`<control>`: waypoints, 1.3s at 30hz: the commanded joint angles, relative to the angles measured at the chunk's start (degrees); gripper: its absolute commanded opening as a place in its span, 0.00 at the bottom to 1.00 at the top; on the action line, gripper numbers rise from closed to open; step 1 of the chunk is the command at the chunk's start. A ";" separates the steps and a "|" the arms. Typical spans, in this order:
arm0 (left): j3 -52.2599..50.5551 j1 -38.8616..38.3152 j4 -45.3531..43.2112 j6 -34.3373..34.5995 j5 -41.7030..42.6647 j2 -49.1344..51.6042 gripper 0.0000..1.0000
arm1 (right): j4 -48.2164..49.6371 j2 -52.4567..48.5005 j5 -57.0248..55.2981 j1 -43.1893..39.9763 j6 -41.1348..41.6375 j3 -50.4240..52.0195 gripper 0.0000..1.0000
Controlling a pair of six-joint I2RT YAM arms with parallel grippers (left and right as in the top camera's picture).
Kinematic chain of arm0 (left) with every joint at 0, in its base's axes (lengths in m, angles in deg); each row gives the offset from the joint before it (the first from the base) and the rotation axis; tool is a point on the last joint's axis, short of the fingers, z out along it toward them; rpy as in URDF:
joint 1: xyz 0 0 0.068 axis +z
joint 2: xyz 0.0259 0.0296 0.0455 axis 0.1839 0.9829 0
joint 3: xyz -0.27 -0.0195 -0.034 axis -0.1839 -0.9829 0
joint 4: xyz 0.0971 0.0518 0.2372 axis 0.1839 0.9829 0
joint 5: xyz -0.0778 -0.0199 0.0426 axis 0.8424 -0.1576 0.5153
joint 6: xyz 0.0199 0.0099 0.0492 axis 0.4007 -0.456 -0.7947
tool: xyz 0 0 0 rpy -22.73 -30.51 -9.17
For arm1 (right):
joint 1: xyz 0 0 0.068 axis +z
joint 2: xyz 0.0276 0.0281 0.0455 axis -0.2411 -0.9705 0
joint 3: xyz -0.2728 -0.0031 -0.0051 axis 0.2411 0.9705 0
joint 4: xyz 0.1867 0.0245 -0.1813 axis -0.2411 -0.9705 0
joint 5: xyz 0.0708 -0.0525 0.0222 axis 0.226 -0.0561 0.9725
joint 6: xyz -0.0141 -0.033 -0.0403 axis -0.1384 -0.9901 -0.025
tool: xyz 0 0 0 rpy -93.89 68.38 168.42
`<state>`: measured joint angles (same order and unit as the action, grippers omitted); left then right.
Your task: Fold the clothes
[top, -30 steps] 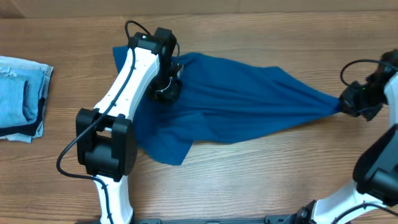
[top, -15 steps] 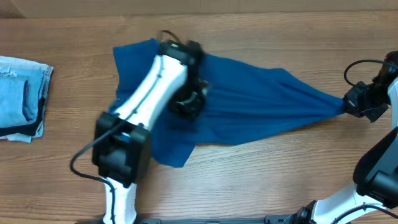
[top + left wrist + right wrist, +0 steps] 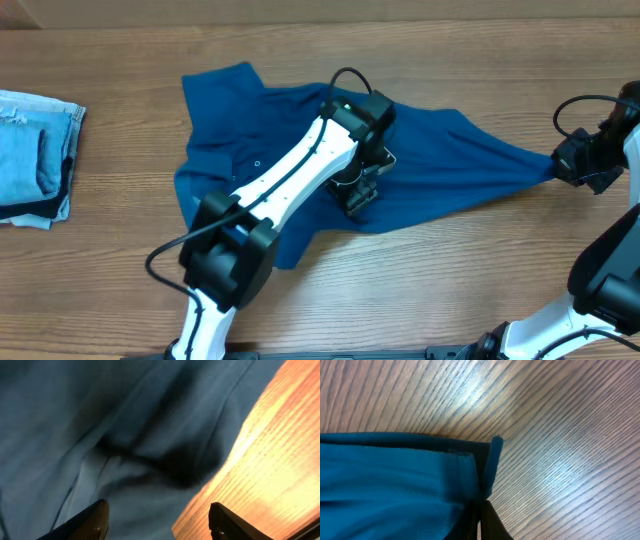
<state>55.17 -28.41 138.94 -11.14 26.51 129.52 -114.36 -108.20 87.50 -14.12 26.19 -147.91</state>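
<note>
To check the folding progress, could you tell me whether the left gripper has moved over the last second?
Yes. The left gripper has moved away from the denim stack, across the shirt toward its middle.

Teal-blue shirt (image 3: 450,165) — pale-blue denim stack (image 3: 32,150)

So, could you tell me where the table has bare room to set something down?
Bare table lies between the jeans and the shirt, along the far edge, and in front, right of the left arm. The middle is crowded: the open left gripper hangs over the shirt, and the right gripper pinches its tip.
</note>
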 commanded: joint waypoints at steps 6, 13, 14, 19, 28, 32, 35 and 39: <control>-0.66 -0.94 6.91 0.48 6.32 7.15 0.46 | 0.42 0.66 -0.37 -0.28 0.28 -1.05 0.04; -0.87 -1.97 15.10 0.94 10.60 7.15 0.04 | 0.33 0.66 -0.37 -0.28 0.26 -1.05 0.04; -0.87 -2.34 16.06 0.92 10.78 7.15 0.04 | 0.35 0.66 -0.39 -0.28 0.26 -1.05 0.04; -0.85 -4.52 14.43 1.77 6.62 7.15 0.05 | 0.57 0.66 -0.37 -0.28 0.28 -1.05 0.04; -0.35 3.13 15.52 20.61 -14.62 -10.82 0.04 | 0.52 0.66 -0.13 -0.28 0.26 -1.05 0.04; -1.57 9.73 14.25 28.48 -19.65 -26.53 0.08 | 0.57 0.66 0.48 -0.28 0.28 -1.05 0.04; -10.91 15.04 8.96 31.93 -13.51 -35.08 0.23 | 0.74 0.66 0.50 -0.28 0.28 -1.05 0.05; -31.67 20.57 0.79 43.41 -6.58 -39.67 0.39 | 0.74 0.66 0.50 -0.28 0.28 -1.05 0.05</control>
<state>36.71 -11.05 143.42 20.81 13.77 88.21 -113.81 -108.20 88.35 -14.14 26.21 -147.91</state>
